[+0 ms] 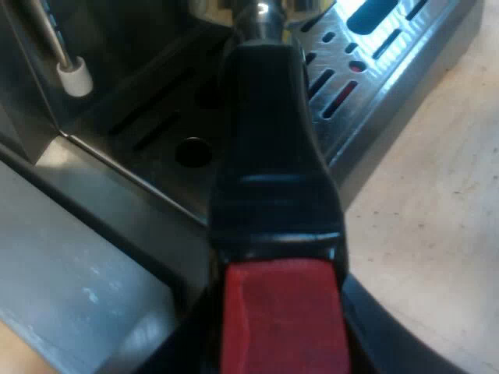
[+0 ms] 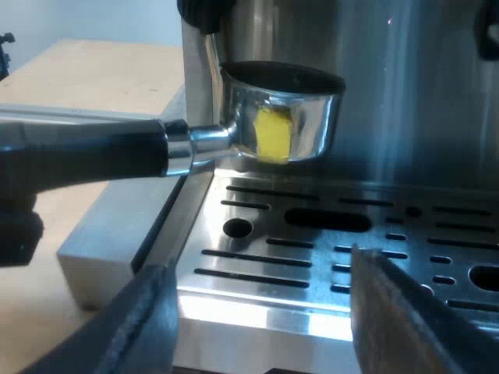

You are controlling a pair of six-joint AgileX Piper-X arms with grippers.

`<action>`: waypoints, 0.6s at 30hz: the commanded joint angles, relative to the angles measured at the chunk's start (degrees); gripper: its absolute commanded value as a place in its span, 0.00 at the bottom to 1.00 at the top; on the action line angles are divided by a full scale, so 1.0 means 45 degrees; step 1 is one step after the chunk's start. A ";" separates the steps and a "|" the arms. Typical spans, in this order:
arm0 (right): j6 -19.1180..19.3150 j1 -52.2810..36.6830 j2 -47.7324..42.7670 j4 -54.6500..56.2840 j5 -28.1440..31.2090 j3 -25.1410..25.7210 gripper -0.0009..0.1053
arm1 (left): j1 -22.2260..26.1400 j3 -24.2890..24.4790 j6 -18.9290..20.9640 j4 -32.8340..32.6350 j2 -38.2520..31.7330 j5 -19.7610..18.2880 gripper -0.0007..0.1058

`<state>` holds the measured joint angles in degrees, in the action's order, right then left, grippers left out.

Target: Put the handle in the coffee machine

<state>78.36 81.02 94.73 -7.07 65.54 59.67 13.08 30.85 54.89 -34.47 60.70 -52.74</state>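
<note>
The espresso machine (image 2: 390,101) stands on a bench (image 2: 86,78) with a pale, light-wood top. The top is matt and faintly speckled where it runs along the machine's front edge. Past the machine's side the bench stretches away, broad and bare-looking, to a plain wall (image 2: 70,17) of soft blue-grey. A pale grey slab (image 2: 97,253) lies flat on the bench just beside the machine's base, its upper face smooth and dull. The light is bright: it throws a white glare off the steel at the machine's front, and the bench around the machine is unevenly lit.
</note>
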 commanded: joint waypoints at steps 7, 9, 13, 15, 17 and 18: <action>0.0324 -0.0364 0.0091 -0.0374 0.0024 -0.0006 0.49 | -0.0076 0.0610 -0.0074 0.0884 0.0806 -0.1436 0.01; 0.0324 -0.0402 0.0091 -0.0446 0.0024 -0.0006 0.49 | -0.0202 0.0775 -0.0074 0.0979 0.1015 -0.1430 0.01; 0.0364 -0.0480 0.0091 -0.0464 0.0047 -0.0006 0.49 | -0.0752 0.1376 -0.0074 0.1344 0.1515 -0.1321 0.01; 0.0364 -0.0480 0.0091 -0.0464 0.0047 -0.0006 0.49 | -0.0752 0.1450 -0.0074 0.1479 0.1515 -0.1321 0.01; 0.0364 -0.0480 0.0091 -0.0464 0.0047 -0.0006 0.49 | -0.0752 0.1483 -0.0050 0.1551 0.1515 -0.1344 0.01; 0.0364 -0.0480 0.0091 -0.0464 0.0047 -0.0006 0.49 | -0.0752 0.1520 -0.0050 0.1586 0.1515 -0.1428 0.01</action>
<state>79.24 79.29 95.18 -8.86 65.41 59.67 9.97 36.77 54.82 -29.12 67.95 -55.84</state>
